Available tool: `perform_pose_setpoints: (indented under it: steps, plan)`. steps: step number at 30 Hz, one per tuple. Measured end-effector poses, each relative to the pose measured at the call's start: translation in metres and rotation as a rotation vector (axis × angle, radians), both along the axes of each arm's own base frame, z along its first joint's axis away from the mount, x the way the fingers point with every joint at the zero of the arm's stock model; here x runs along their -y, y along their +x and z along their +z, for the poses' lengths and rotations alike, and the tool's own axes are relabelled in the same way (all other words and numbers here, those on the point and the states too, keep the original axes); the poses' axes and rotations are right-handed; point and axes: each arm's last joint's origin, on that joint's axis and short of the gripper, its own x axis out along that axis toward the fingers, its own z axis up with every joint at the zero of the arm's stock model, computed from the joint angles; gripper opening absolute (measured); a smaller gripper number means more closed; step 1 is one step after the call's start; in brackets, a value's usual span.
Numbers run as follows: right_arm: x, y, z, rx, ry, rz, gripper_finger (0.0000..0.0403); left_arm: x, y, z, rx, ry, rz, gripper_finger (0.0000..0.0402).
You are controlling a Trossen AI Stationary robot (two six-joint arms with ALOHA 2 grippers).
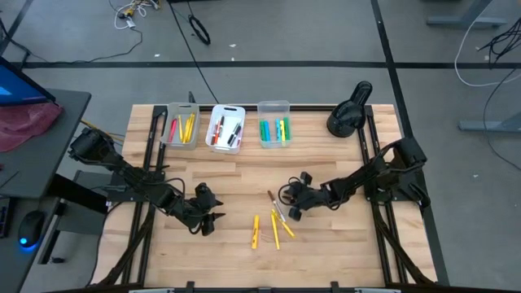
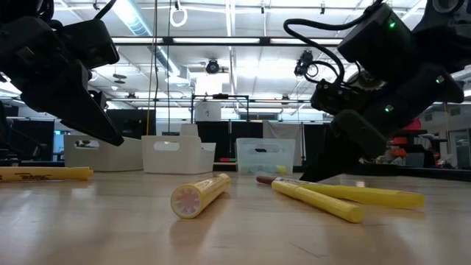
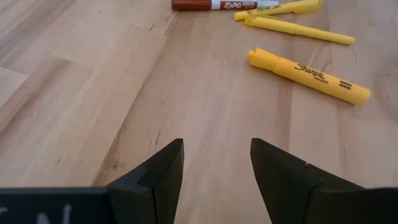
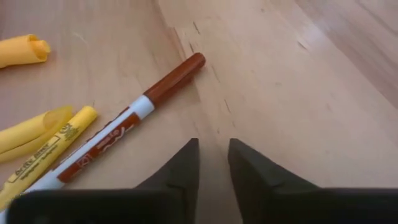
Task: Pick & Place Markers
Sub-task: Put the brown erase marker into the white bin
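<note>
Lower centre of the high view: loose markers on the bench (image 1: pixel 244 179). One short yellow highlighter (image 1: pixel 255 231) lies alone. Just right of it two more yellow ones (image 1: pixel 277 228) cross each other. A brown-capped white marker (image 1: pixel 278 205) lies touching them at its white end.

Right claw (image 1: pixel 291 202) sits right at that cluster. In its wrist view the fingers (image 4: pixel 186 165) stand narrowly apart with bare wood between them, pinching nothing. The brown marker (image 4: pixel 118 140) is beside them, not between.

Risk: if the claw finishes closing here it grabs air. It could also clip the brown marker side-on and roll it into the yellows.

Second risk: the crossed yellows overlap, so a grab there could lift two or flick one away.

Left claw (image 1: pixel 205 220) hovers lower left of centre, fingers (image 3: pixel 161 171) spread, empty. The lone highlighter (image 3: pixel 308 74) is ahead of it, well apart. Round barrels roll, so a nudge from either arm may send one toward the bench edge.

Farther up the frame are three bins along the top edge. The grey bin (image 1: pixel 179 126) holds red and yellow markers, the white bin (image 1: pixel 226 129) red and black, the clear bin (image 1: pixel 274 126) green, blue and yellow. Sorting looks colour-based, I judge, so a wrong-bin drop is possible. The brown one has no obvious match.
</note>
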Motion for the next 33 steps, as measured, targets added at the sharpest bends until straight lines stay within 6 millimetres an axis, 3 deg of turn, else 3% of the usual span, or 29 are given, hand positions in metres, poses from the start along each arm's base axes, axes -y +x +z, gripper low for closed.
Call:
perform_pose_setpoints:
  steps: [7,9,14,24,29,33]
  plan:
    - [0.005,-0.002,-0.002,-0.012,-0.014,-0.017,0.0013,0.0,0.0,0.0,0.0,-0.001,0.0,0.0193]
    - [0.005,-0.002,-0.002,-0.005,-0.03,-0.018,0.0006,0.0,0.0,0.0,0.0,0.0,0.0,0.0193]
    - [0.008,-0.003,0.008,0.039,-0.087,-0.047,0.0003,0.0,0.0,0.0,0.001,0.001,0.001,0.0193]
    - [0.006,0.0,0.048,0.198,-0.059,0.004,0.0002,0.0,0.0,0.0,0.011,-0.014,0.009,0.0193]
    - [0.003,0.005,0.05,0.251,0.074,0.068,0.0018,0.0,0.001,0.001,0.023,-0.013,0.032,0.0193]
    - [0.0,0.006,0.038,0.204,0.114,0.102,0.007,-0.001,0.002,0.002,0.062,-0.025,0.102,0.0193]
